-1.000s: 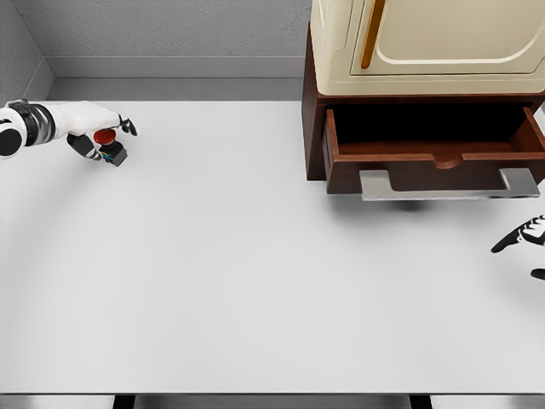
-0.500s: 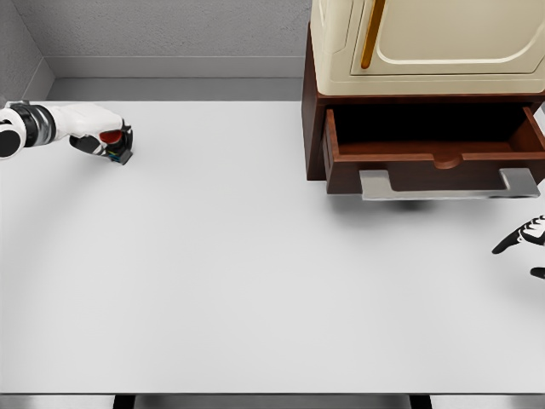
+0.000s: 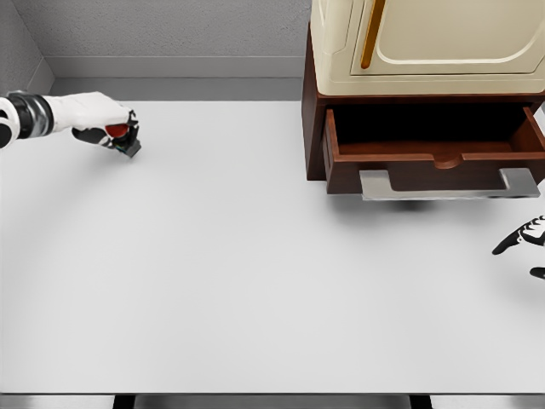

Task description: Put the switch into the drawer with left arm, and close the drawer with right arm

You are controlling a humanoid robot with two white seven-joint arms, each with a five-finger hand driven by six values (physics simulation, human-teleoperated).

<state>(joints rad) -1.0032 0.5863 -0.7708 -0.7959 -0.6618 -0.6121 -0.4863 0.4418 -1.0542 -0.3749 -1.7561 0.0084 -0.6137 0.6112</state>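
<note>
Left hand lifted rightward since before; switch gripped in fingers.

One switch is shown at the upper left of the frame. One open drawer with one handle is shown at the upper right. Two hands are counted: left hand, right hand. One table is present.

A single head camera looks steeply down on the white counter. The open drawer sits upper right, at middle distance.
</note>
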